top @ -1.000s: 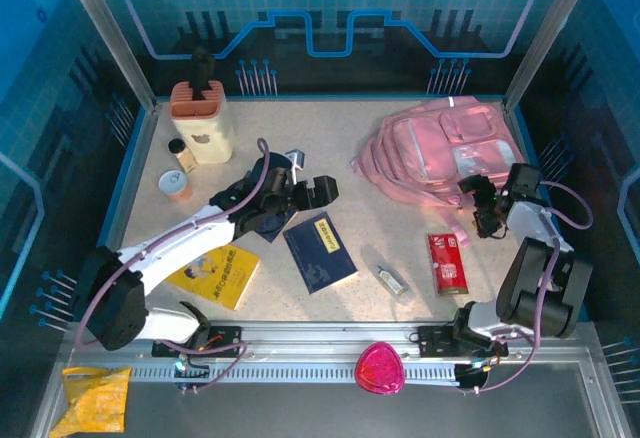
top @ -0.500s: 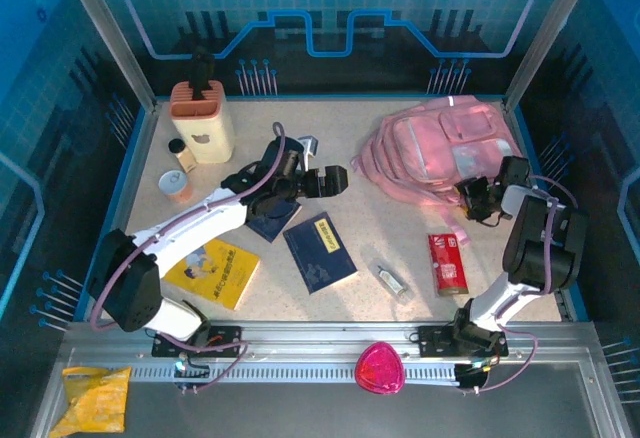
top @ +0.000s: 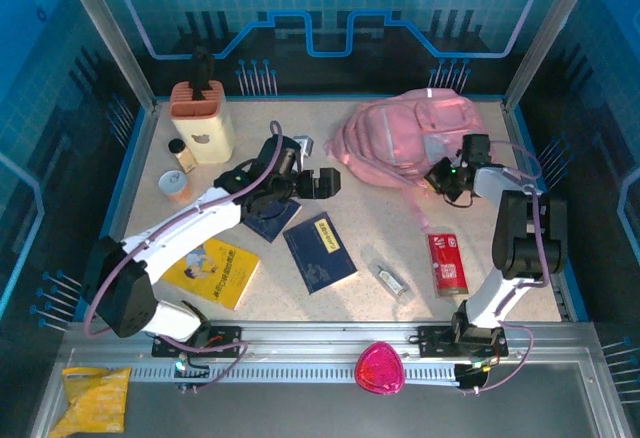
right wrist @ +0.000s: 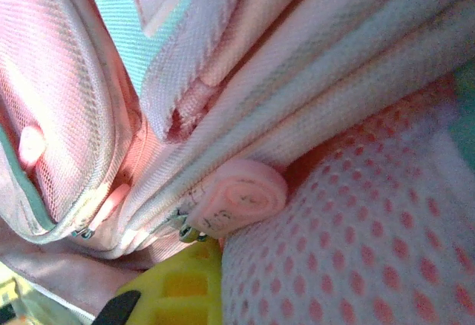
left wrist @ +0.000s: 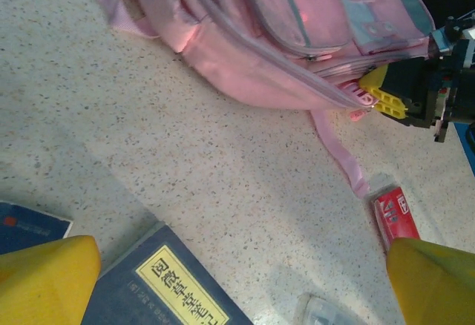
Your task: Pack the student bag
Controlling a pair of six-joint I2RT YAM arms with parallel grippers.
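Student bag [top: 415, 136], soft and pink, is being pinched at five o'clock by the closed right gripper [top: 447, 176], maybe for opening; the empty left gripper [top: 322, 184] is being held wide open.

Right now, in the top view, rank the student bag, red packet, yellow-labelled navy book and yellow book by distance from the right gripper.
1. student bag, touching the right gripper, back right.
2. red packet, near right.
3. yellow-labelled navy book, table centre.
4. yellow book, near left.

I'm looking into a lab test cell: aluminium posts [top: 108, 33], blue gear-print walls [top: 330, 8], speckled table [top: 390, 228], slotted rail [top: 290, 370] at its near edge.
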